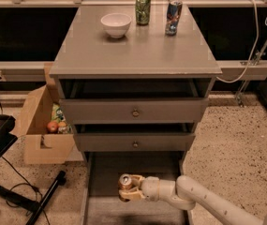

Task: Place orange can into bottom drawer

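Note:
The orange can (126, 182), golden-orange with a silver top, is upright over the bottom drawer (106, 165), the long grey tray pulled out at floor level. My gripper (128, 191) is shut on the can, reaching in from the right on the pale arm (203, 201). The can is still held well above the floor of the drawer, left of its middle.
On the cabinet top (137, 55) stand a white bowl (116, 24), a green can (143, 9) and a blue-and-red can (173, 18). Two upper drawers with round knobs (135, 112) are slightly open. A cardboard box (41, 125) with items stands on the left, with cables on the floor.

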Robot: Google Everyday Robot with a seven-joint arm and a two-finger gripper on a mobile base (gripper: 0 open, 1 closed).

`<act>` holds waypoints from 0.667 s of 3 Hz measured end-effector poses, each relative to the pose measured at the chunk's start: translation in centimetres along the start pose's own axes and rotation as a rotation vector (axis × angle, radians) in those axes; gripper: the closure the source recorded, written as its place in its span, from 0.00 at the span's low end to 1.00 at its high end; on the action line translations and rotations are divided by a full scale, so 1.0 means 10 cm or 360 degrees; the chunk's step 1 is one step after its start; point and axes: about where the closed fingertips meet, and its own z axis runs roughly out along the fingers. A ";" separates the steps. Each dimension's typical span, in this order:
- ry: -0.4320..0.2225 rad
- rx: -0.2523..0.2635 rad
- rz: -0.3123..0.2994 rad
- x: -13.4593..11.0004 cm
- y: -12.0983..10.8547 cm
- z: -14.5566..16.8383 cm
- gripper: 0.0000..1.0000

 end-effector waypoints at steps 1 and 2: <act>-0.0026 -0.0060 -0.0090 0.20 -0.10 0.50 1.00; -0.0063 -0.0082 -0.0239 0.33 -0.28 0.83 1.00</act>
